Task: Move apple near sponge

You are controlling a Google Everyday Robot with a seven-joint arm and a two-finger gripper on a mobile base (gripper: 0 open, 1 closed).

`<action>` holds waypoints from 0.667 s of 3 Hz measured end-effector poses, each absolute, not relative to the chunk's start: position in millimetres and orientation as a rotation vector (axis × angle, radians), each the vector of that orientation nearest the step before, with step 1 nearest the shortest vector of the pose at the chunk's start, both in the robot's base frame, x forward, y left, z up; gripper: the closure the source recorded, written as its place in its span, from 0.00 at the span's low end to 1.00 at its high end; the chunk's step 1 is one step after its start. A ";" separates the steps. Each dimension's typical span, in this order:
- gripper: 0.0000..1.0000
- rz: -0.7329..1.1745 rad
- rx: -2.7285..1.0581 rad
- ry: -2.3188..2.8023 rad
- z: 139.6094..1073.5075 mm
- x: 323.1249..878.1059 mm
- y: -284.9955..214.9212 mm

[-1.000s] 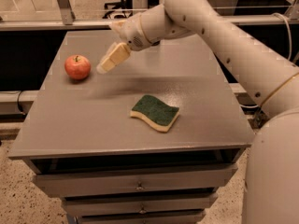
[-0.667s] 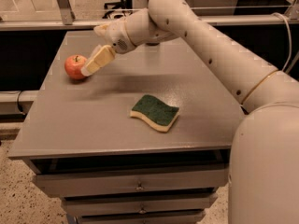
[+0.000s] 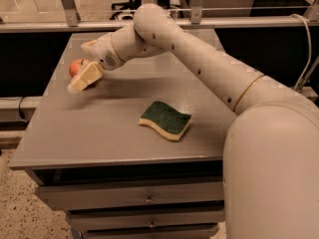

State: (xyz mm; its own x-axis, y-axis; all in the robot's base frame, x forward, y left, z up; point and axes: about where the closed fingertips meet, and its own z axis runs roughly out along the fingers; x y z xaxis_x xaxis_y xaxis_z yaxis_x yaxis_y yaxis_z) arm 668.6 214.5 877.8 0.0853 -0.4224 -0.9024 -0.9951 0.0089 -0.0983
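The red apple [image 3: 75, 65] sits on the grey table [image 3: 99, 133] near its far left edge, partly hidden by my gripper. My gripper [image 3: 81, 79] is at the end of the white arm, reaching in from the right. It is low over the table, right in front of the apple and overlapping it. The sponge [image 3: 166, 119], dark green on top with a pale yellow body, lies flat near the table's middle. It is well to the right of the apple and nearer the front.
The table has drawers [image 3: 144, 199] under its front edge. A metal rail [image 3: 239, 22] runs behind the table. The white arm [image 3: 199, 63] crosses over the table's back right. The robot's body [image 3: 274, 173] fills the right foreground.
The gripper has swung left and down across the table, from right of the apple to directly at it. The apple and the sponge have not moved.
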 end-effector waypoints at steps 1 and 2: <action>0.00 0.881 -1.550 1.474 863.4 670.7 221.8; 0.24 0.870 -1.523 1.489 856.0 681.1 217.1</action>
State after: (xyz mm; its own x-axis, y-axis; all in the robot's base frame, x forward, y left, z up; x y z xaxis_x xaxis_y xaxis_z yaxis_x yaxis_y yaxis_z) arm 681.1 217.1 856.0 0.0637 -0.4326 -0.8993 -0.9958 0.0313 -0.0856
